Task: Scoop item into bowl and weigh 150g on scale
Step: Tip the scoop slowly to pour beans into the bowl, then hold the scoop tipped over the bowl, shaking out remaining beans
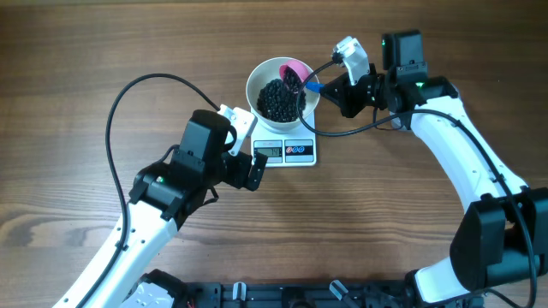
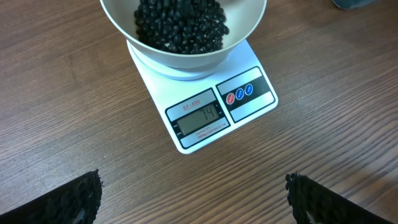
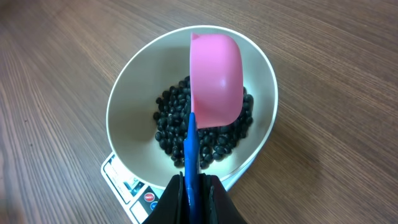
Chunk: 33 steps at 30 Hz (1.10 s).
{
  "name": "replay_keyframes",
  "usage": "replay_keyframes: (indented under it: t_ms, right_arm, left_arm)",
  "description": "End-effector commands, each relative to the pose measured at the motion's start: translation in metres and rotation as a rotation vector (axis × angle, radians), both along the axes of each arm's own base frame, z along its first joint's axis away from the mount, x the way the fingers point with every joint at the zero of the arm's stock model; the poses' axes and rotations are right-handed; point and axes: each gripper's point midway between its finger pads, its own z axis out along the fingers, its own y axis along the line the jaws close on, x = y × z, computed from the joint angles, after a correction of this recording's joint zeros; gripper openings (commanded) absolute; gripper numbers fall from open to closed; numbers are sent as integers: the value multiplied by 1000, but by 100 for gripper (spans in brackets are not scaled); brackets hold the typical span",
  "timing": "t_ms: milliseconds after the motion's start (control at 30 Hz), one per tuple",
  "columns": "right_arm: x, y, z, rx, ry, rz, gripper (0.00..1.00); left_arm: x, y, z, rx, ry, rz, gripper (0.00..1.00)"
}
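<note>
- my right fingers (image 3: pixel 168 202) clamped on scoop (image 3: pixel 215 81) handle (image 3: pixel 191 140), tipped over bowl (image 3: pixel 124 93).
- my left fingers (image 2: pixel 68 199) wide apart, empty.
- beans (image 3: pixel 171 121): hard, probably roll freely; carry by scoop only.

The overhead camera is looking straight down from afar. The wrist cameras are looking closely past the left gripper (image 2: pixel 193 186) and right gripper (image 3: pixel 191 186), sharing the bowl (image 2: pixel 247 28) and scale (image 2: pixel 199 118) just ahead.

small white rectangular digital kitchen scale (image 2: pixel 163 90) | red lettering above its grey LCD display (image 2: pixel 200 119): "SF-400" | digits on display: "74", as best I can read | fine print below display: too small to read
</note>
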Motion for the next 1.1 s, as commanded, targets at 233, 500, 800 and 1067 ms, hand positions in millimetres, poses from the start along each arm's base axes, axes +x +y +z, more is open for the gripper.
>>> replay_keyframes:
  t_ms: [233,500,800,1067]
  right_arm:
    - [2,1,-3,-14,-12,15,4]
    - [1,1,-3,-20,-25,32,4]
    - [3,5,-11,-138,-97,67,4]
    - [-7,27,-10,-135,-101,120,4]
  left_arm:
    - [-1,-2,4,-6,-13,-24,100]
    - [-1,-2,4,-6,-13,-24,100]
    - [-1,-2,4,-6,-13,-24,100]
    - [-1,-2,4,-6,-13,-24,100]
